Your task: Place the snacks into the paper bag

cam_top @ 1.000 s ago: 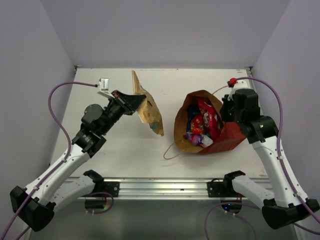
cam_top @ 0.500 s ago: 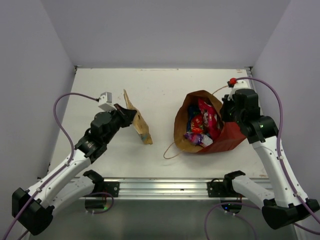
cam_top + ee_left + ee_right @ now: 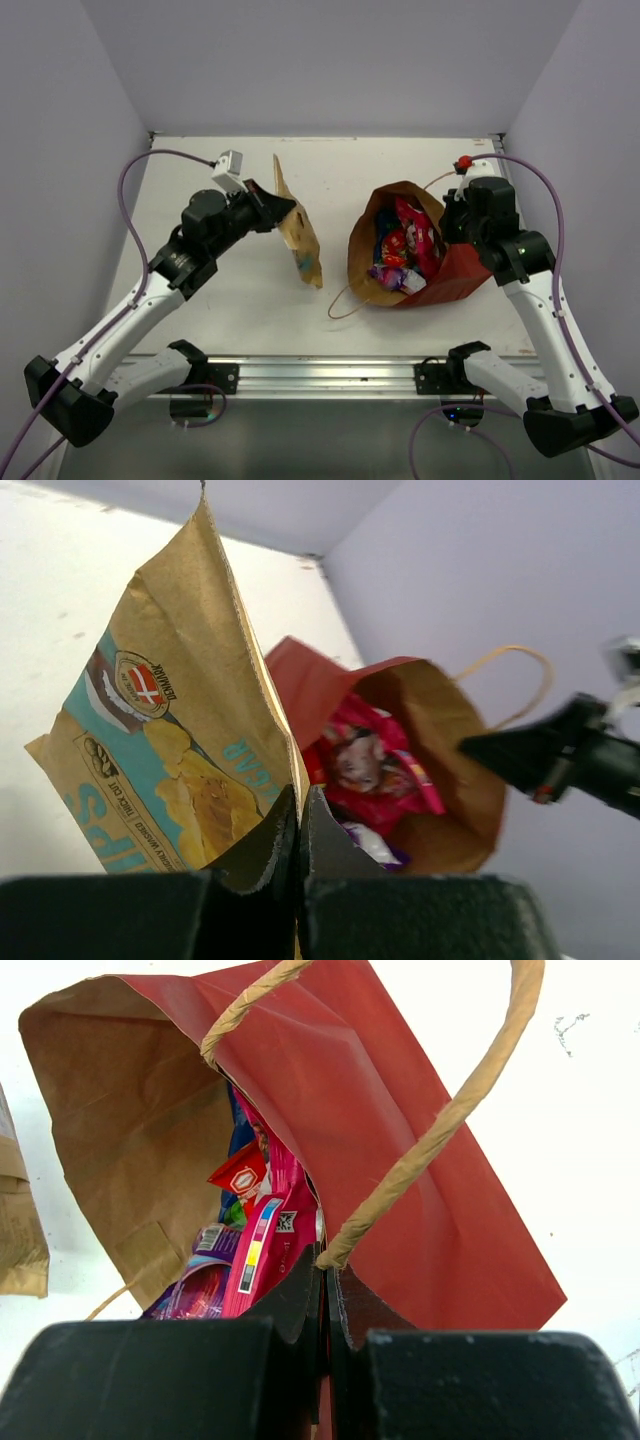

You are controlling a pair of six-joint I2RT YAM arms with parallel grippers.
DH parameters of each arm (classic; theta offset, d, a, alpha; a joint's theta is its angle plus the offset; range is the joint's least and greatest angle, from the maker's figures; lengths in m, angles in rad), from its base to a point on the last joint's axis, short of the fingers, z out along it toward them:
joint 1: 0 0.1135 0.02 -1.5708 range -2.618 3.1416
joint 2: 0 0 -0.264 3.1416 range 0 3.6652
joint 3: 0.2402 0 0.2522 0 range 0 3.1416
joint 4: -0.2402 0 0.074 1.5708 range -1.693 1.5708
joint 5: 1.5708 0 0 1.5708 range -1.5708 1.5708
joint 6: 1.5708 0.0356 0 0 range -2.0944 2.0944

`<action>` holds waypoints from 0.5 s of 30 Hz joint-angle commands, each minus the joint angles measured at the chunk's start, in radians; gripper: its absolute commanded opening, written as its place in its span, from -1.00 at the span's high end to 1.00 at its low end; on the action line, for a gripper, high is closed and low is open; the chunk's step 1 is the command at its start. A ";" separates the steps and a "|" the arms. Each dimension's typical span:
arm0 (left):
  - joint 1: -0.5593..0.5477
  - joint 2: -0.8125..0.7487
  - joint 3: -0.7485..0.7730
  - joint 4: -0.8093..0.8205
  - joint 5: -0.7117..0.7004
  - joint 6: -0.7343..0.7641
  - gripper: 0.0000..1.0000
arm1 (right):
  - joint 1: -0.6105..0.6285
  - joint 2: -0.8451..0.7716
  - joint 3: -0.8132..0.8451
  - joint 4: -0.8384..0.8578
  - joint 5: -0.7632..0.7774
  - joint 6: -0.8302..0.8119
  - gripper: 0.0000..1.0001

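Raised again, the large tan kraft pouch (image 3: 303, 240) is hanging clamped in the left gripper (image 3: 300, 825), needing carrying into the red-brown paper bag (image 3: 460, 276) the right gripper (image 3: 325, 1275) is pinching open.

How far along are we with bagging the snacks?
Done: pink, red-orange, blue and purple packets lie inside the bag. In hand: the left hand is shut on the tan pouch, held up beside the bag; the right hand pinches the bag's rim at a handle, propping the mouth open. Left: get the pouch into the bag, then release.
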 commanded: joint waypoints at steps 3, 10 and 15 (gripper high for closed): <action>-0.043 0.062 0.259 0.083 0.234 -0.030 1.00 | -0.004 0.005 0.034 0.012 0.015 -0.010 1.00; -0.146 0.177 0.411 0.194 0.363 -0.121 1.00 | -0.006 0.003 0.032 0.012 0.018 -0.012 1.00; -0.215 0.281 0.436 0.287 0.415 -0.187 1.00 | -0.004 0.000 0.034 0.010 0.019 -0.013 1.00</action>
